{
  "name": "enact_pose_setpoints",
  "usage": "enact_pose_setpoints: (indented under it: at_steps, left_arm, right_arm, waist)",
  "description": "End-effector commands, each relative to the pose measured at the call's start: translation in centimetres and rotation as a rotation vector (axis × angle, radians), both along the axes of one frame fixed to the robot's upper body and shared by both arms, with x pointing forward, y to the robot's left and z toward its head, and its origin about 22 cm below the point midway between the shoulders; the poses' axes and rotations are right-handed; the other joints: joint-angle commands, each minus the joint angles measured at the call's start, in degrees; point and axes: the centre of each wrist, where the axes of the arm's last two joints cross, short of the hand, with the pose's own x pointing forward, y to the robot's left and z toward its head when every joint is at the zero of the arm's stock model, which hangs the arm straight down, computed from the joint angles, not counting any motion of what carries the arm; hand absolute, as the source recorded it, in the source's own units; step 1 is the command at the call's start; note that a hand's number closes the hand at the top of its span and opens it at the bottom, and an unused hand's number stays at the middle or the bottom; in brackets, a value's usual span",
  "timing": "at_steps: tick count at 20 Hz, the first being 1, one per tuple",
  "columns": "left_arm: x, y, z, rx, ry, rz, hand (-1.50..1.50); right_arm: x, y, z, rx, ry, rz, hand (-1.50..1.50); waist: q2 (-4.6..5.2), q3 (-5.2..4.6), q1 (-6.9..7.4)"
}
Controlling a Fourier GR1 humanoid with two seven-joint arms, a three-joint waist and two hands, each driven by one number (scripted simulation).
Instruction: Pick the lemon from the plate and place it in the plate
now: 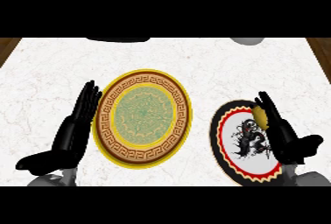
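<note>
A plate point(143, 117) with a yellow rim, brown key-pattern band and green centre lies at the middle of the white marble counter. To its right lies a second plate point(234, 140), black-rimmed with a red and white border and a black dragon figure. The lemon point(260, 115) shows as a dull yellow sliver at that plate's upper right, mostly hidden behind my right hand point(283, 139). The right hand stands edge-on over the dragon plate, fingers straight, beside the lemon. My left hand point(72, 133) is open, fingers straight, just left of the yellow-rimmed plate.
A dark object point(119, 39) and a grey object point(248, 40) poke in at the counter's far edge. Brown wood borders the counter point(51, 65) at the top left and top right corners.
</note>
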Motion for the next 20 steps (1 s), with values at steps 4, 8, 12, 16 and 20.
enact_pose_setpoints:
  at_steps: [4,8,12,16,20]
  left_arm:
    - [-0.7,7.7,-1.6,0.295,0.1,0.192,0.0]
    - [-2.4,9.6,-3.9,0.413,0.211,0.225,0.0]
    - [-3.1,12.4,-3.9,0.439,0.227,0.252,0.0]
    - [-3.4,13.7,-2.9,0.421,0.234,0.253,0.0]
    - [-4.2,11.1,-3.7,0.441,0.209,0.258,0.0]
  right_arm:
    - [3.7,0.5,6.9,0.411,-0.098,0.164,-1.5]
    - [6.3,-5.8,11.7,0.217,-0.253,-0.138,-1.5]
    - [4.8,-4.3,9.9,0.388,-0.352,-0.292,-1.5]
    - [-0.7,-5.4,9.4,0.393,-0.403,-0.29,-1.5]
    - [-2.3,-9.1,12.7,0.296,-0.324,-0.101,-1.5]
  waist:
    - [-1.12,1.19,-1.18]
    - [-0.8,1.05,-1.51]
    - [-1.18,1.04,-2.44]
    - [-1.29,1.05,-2.91]
    - [-1.25,1.07,-2.64]
